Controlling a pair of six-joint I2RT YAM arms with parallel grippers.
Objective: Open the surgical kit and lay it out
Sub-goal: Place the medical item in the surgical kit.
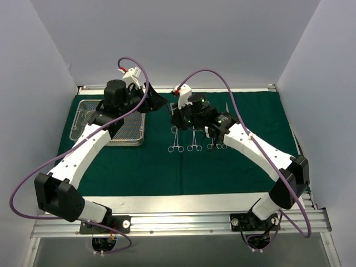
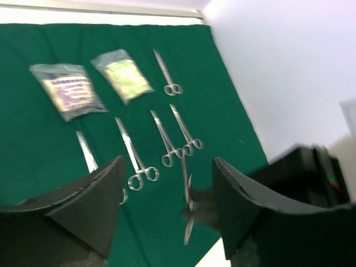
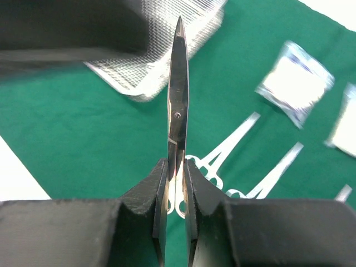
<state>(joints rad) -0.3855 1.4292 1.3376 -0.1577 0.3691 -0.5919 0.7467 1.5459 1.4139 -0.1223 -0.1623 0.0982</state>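
The dark green cloth (image 1: 167,167) lies spread flat on the table. The silver mesh tray (image 1: 130,133) sits on its left part, under my left arm. Several steel clamps (image 1: 193,142) lie in a row at mid cloth, and also show in the left wrist view (image 2: 136,158). Two clear pouches (image 2: 69,89) (image 2: 122,75) lie beyond them. My right gripper (image 3: 176,167) is shut on a pair of steel scissors, held above the cloth with its tip pointing away. My left gripper (image 2: 167,169) is open and empty, hovering just left of the right gripper (image 1: 174,115).
White walls enclose the table at the back and on both sides. The cloth's right edge (image 2: 233,100) runs close to the right wall. A bare white strip of table (image 1: 183,201) lies in front of the cloth. Purple cables arc above both arms.
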